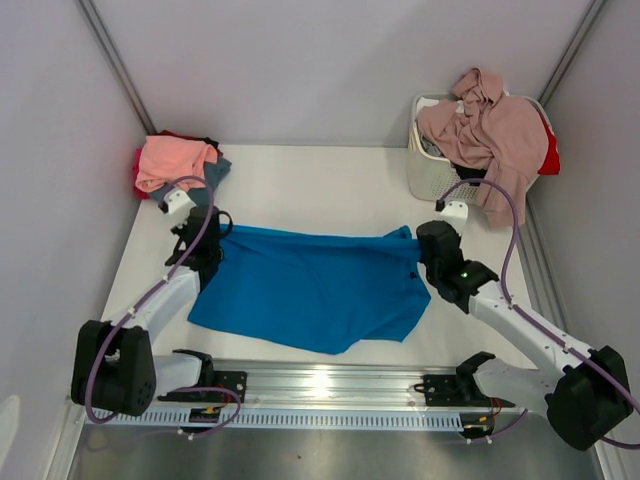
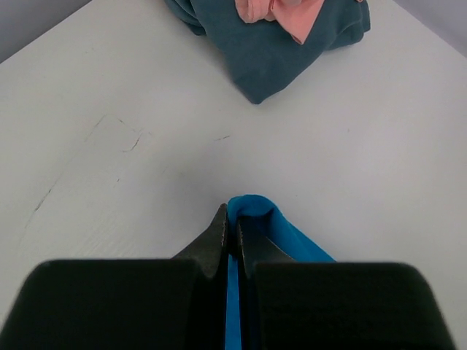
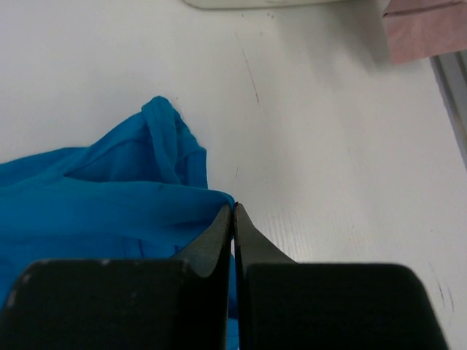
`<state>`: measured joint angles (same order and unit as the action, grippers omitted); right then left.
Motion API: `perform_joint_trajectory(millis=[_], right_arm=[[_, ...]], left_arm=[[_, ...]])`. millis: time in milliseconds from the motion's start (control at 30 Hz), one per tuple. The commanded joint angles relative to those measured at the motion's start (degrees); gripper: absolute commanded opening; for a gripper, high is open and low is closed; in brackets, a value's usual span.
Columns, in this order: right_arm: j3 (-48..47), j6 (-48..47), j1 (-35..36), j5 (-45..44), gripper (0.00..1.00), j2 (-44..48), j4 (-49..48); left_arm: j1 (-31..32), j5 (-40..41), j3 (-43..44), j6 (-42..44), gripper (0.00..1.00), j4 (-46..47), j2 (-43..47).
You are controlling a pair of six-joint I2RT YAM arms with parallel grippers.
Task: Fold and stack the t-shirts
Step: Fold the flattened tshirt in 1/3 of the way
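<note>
Top external view: one bright blue t-shirt (image 1: 310,285), hanging down to the table (image 1: 330,190) between the arms, far edge held up and drawn nearly straight, apparently to set up a clean fold. Left gripper (image 2: 232,227): jaws pinched tight on the shirt's far-left corner. Right gripper (image 3: 233,219): jaws clamped on the far-right corner beside the bunched sleeve. Both arms reach forward, wrists angled inward. Folded stack (image 1: 178,165), salmon pink uppermost, far-left corner; mauve-pink shirt (image 1: 490,130) heaped on the white basket (image 1: 422,175), far right.
</note>
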<state>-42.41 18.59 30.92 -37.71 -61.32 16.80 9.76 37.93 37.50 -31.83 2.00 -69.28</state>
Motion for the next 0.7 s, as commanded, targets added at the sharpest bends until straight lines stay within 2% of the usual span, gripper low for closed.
perform_joint_trajectory(millis=[0,233,433,567,633,667], right_arm=[[1.1,4.26,1.86,-0.87,0.0,0.5,0.96],[3.47,6.28,2.22,1.76,0.0,0.15,0.08],[3.65,6.72,2.31,2.64,0.0,-1.34,-1.06],[2.25,9.44,2.31,2.12,0.19,-5.29,1.3],[1.55,10.06,2.31,2.03,0.25,-6.61,2.1],[0.76,10.85,2.39,1.86,0.43,-6.88,2.97]], left_arm=[[-0.97,-2.24,-0.41,-2.79,0.0,1.51,2.65],[-0.88,-10.67,-1.02,-3.23,0.0,-0.24,7.83],[-0.53,-10.34,-1.02,-2.27,0.0,-3.39,11.79],[0.26,-8.93,-0.76,-2.27,0.0,-5.86,12.06],[0.79,-8.75,-0.58,-2.27,0.0,-6.74,12.15],[0.87,-8.84,-0.32,-2.27,0.01,-7.09,12.06]])
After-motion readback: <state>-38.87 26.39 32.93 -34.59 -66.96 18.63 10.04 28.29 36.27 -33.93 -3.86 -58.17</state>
